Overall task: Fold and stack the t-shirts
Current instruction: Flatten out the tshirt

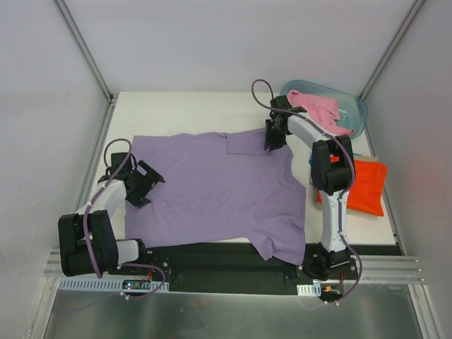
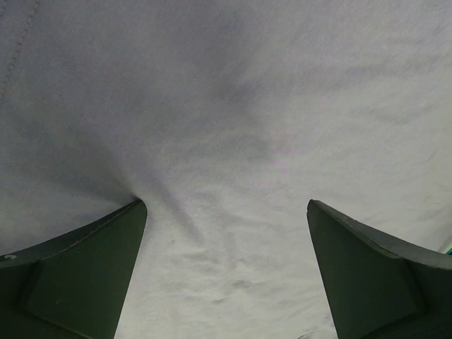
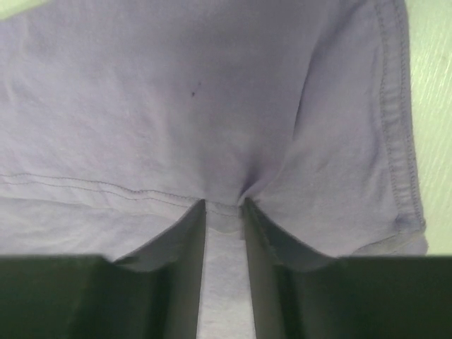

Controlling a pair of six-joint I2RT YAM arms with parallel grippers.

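A lavender t-shirt (image 1: 212, 191) lies spread flat across the table, with one sleeve hanging over the near edge. My right gripper (image 1: 274, 141) is at its far right sleeve. In the right wrist view the jaws of the right gripper (image 3: 224, 205) stand close together, with a pinch of hemmed lavender cloth (image 3: 176, 106) bunched between them. My left gripper (image 1: 145, 185) rests at the shirt's left edge. There the left gripper (image 2: 226, 205) is wide open, with its fingers pressing down on the cloth (image 2: 226, 92). A folded orange t-shirt (image 1: 367, 185) lies at the right, and a pink t-shirt (image 1: 318, 109) is crumpled in the tub.
The translucent blue-green tub (image 1: 358, 113) stands at the back right corner, close behind my right arm. White walls with metal posts close in the table on three sides. A black rail (image 1: 212, 258) runs along the near edge.
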